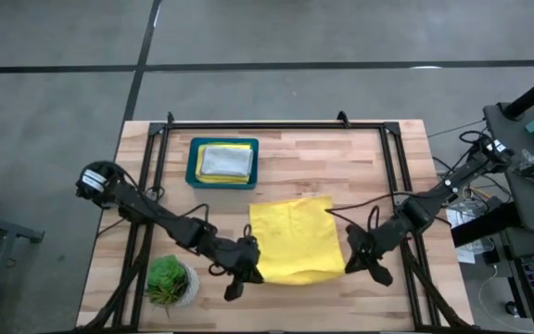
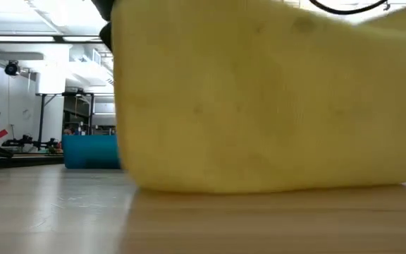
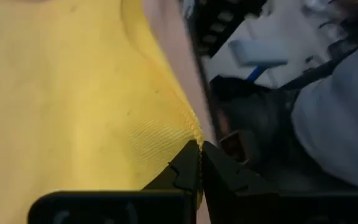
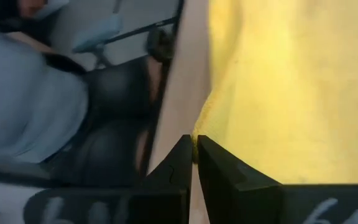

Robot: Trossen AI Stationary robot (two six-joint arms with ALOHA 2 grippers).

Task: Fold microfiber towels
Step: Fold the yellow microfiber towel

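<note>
Fold step: left gripper and right gripper each pinch a near corner of the soft yellow microfiber towel; next, likely lower both back onto the table.

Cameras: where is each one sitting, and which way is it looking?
High view: above the table, looking straight down; shows both arms, the left gripper and right gripper at the yellow towel, plus the teal tray and potted plant.
Low view: at table-top height, looking level across; the yellow towel fills it, part of the left gripper visible.
Left wrist view: on the left arm; its gripper is shut on the towel's edge.
Right wrist view: on the right arm; its gripper is shut likewise.
All four share the yellow towel.
</note>
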